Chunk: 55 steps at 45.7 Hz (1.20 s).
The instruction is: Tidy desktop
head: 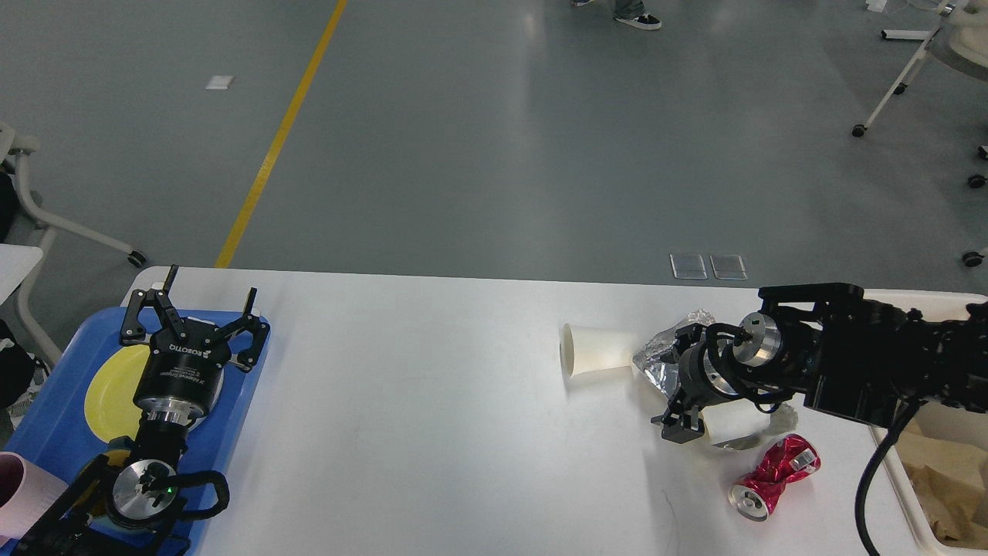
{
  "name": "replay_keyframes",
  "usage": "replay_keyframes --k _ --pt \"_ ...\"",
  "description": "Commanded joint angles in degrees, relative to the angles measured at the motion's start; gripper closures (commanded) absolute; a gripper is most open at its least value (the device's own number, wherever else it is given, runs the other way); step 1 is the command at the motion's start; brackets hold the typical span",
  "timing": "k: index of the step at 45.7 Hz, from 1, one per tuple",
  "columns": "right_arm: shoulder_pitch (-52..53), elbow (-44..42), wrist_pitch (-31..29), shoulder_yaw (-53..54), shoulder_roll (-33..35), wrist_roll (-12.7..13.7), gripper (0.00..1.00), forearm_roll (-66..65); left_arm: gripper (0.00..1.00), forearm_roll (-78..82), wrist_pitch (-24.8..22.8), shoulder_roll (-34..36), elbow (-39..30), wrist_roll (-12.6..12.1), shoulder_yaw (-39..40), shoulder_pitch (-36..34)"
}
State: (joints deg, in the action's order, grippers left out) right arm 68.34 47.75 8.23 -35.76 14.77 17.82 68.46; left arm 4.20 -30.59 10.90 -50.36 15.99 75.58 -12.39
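The white desktop (424, 401) holds a white paper cup (598, 349) lying on its side, a crumpled silver foil bag (654, 364), a second paper cup (737, 423) partly under my right arm, and a crushed red can (772, 475). My right gripper (673, 382) reaches in from the right. It is open, its fingers spread above and below the foil bag's left end. Most of the bag is hidden behind it. My left gripper (204, 305) is open and empty, above the blue tray (46, 440) at the left.
The blue tray holds a yellow plate (104, 394), and a pink cup (19, 494) is at its near corner. A beige bin (915, 494) with brown paper stands off the desktop's right end. Chairs on wheels stand on the floor around.
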Motion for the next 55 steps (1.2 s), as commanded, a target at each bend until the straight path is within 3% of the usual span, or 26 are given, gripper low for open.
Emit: replay_keyframes --k 1,8,15,22,27,32,41,48,55 --pt "-3.03 -4.59 -0.14 0.16 -2.02 0.02 0.02 -0.70 0.04 -0.07 0.00 0.00 0.00 0.01 0.01 -0.01" --pt "-5.68 -7.06 -0.06 0.16 -3.96 0.11 0.05 -1.23 0.04 0.02 0.00 0.00 0.00 -0.08 0.01 -0.01" --pt "-5.50 -6.97 -0.06 0.07 -3.87 0.20 0.32 -3.50 0.04 0.02 0.00 0.00 0.00 0.01 0.01 -0.01" --pt "-5.85 -6.71 -0.06 0.07 -3.87 0.20 0.72 -8.34 0.04 0.02 0.00 0.00 0.00 0.01 0.01 -0.01" --pt "-6.73 -6.53 -0.06 0.07 -3.87 0.20 0.92 -9.22 0.04 0.02 0.00 0.00 0.00 -0.08 0.01 -0.01" --pt "-6.73 -6.45 -0.15 0.07 -3.35 0.20 1.00 -9.22 0.04 0.02 0.00 0.00 0.00 0.01 0.01 -0.01" --pt "-6.12 -6.27 -0.15 -0.28 -2.12 0.46 1.00 -9.58 0.04 0.02 0.00 0.00 0.00 0.01 0.01 -0.01" --pt "-5.50 -5.92 -0.23 -0.54 -1.41 3.36 1.00 -11.15 0.04 0.02 0.00 0.00 0.00 -0.08 0.09 -0.01" --pt "-3.92 -2.32 -0.23 -0.63 1.13 4.42 1.00 -17.91 0.04 0.02 0.00 0.00 0.00 -0.08 0.01 -0.01"
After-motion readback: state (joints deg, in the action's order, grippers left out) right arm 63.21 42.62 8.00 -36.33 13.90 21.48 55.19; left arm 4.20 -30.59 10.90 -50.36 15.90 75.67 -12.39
